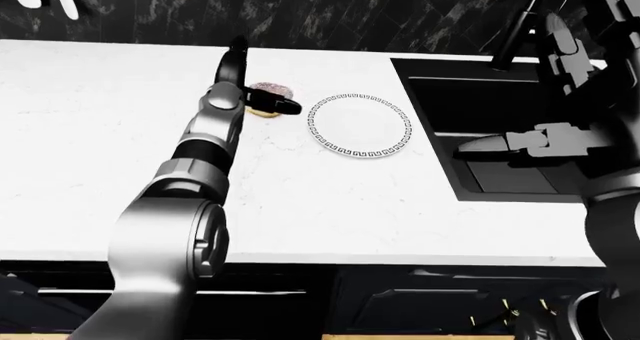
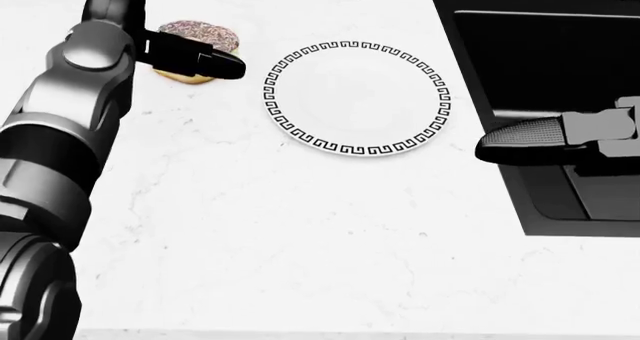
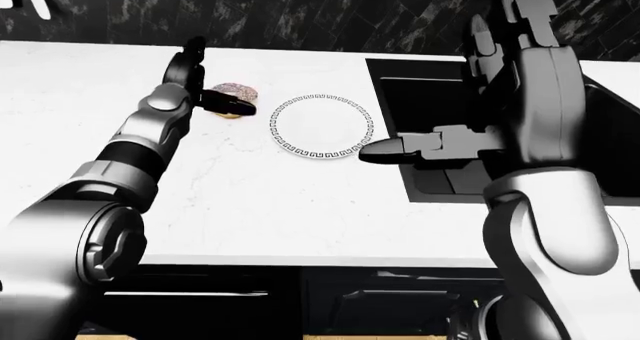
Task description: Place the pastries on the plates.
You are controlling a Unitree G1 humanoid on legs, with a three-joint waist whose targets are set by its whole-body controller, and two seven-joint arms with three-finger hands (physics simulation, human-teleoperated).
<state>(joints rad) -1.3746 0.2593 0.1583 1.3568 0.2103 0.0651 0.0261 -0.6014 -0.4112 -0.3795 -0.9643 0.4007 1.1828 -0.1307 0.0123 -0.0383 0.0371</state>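
L robot hand (image 2: 190,59) reached over the donut (image 2: 203,34) w/ fingers apart, not gripping; soft, light, crumbly pastry, prob best pinched gently at its sides; R robot hand (image 2: 530,140) open, empty

Place: a kitchen, rendered in a simulator.
Work surface: a long white marble-veined table (image 1: 330,205) with a thick pale edge.
Sink: a black rectangular basin (image 2: 560,77) sunk into the table at the right of the head view.
Wall: a dark, white-veined stone backsplash (image 1: 330,14) along the top of the eye views.
Below: dark cabinet fronts (image 3: 300,302) under the table edge.
Tableware: a round white plate with a black Greek-key border (image 2: 359,98).
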